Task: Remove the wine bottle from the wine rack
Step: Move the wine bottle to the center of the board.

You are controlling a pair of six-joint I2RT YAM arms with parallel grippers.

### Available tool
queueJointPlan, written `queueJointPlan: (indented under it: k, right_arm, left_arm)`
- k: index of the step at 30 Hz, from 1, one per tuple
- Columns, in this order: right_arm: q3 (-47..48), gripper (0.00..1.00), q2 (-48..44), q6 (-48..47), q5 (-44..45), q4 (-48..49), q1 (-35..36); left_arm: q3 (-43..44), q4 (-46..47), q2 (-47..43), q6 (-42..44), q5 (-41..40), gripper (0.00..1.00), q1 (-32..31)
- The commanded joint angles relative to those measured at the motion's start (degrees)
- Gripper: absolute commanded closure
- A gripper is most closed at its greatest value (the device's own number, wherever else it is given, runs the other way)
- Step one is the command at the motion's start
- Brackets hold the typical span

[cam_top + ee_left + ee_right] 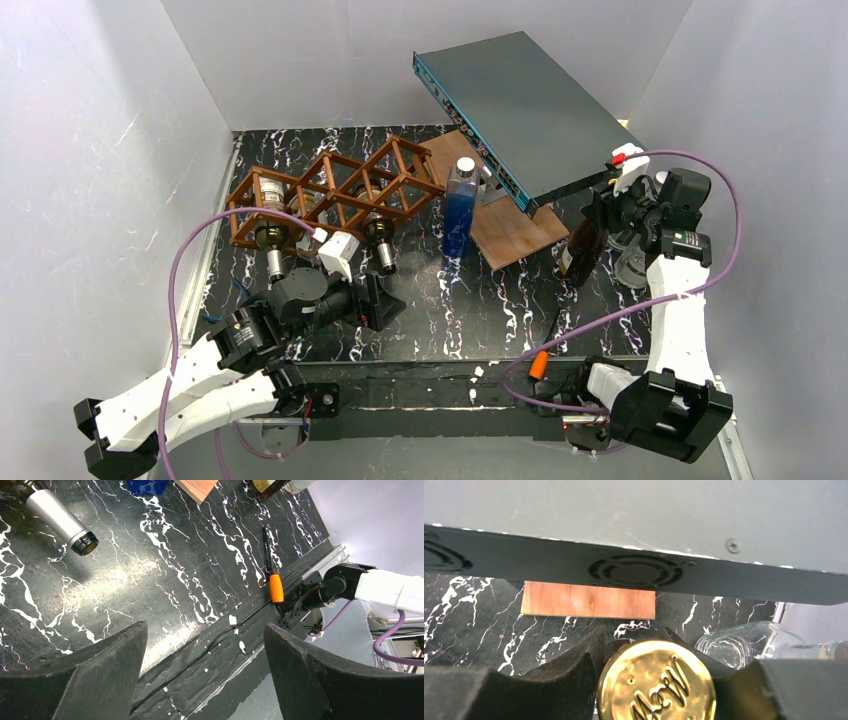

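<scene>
white walls, black marbled desk (pixel 470 310): the wine rack (pixel 335 190) stands back-left with a wine bottle (pixel 385 258) lying in it, neck toward the near edge, just beside our released left end effector (pixel 205 627), the nearer arm. our right end effector (pixel 634 640) is clenched on a gold-capped bottle (pixel 656 680) far right, under the grey box (pixel 530 110); open desk lies between.

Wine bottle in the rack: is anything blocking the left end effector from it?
Nothing visible. Only tabletop lies between the open left end effector and the neck of the wine bottle poking from the wine rack.
</scene>
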Motion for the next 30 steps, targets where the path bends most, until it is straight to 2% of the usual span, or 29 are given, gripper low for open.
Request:
queueJointPlan:
  k: [1,7,10,19,30]
  right_arm:
    - [0.0,0.89,-0.9,0.7,0.4,9.7,-1.0]
    - [-0.8,0.53,-1.4,2.0,1.6,10.1,-1.1]
    - [-0.2,0.40,-1.4,2.4,1.3,9.9,-1.2]
    - [1.4,0.19,-1.9,3.2,-0.2,8.5,-1.2]
    - [4.5,0.12,-2.2,4.4,1.1,6.5,-1.3]
  left_arm:
    - [-0.8,1.9,-0.4,0.2,-0.6,0.15,-0.1]
    - [-0.7,2.1,0.0,0.4,-0.4,0.14,-0.1]
    - [-0.5,2.1,0.0,0.5,-0.3,0.14,-0.1]
    - [-0.4,1.8,-0.6,0.6,-0.3,0.14,-0.1]
    - [-0.4,1.8,-1.2,0.9,-0.2,0.15,-0.1]
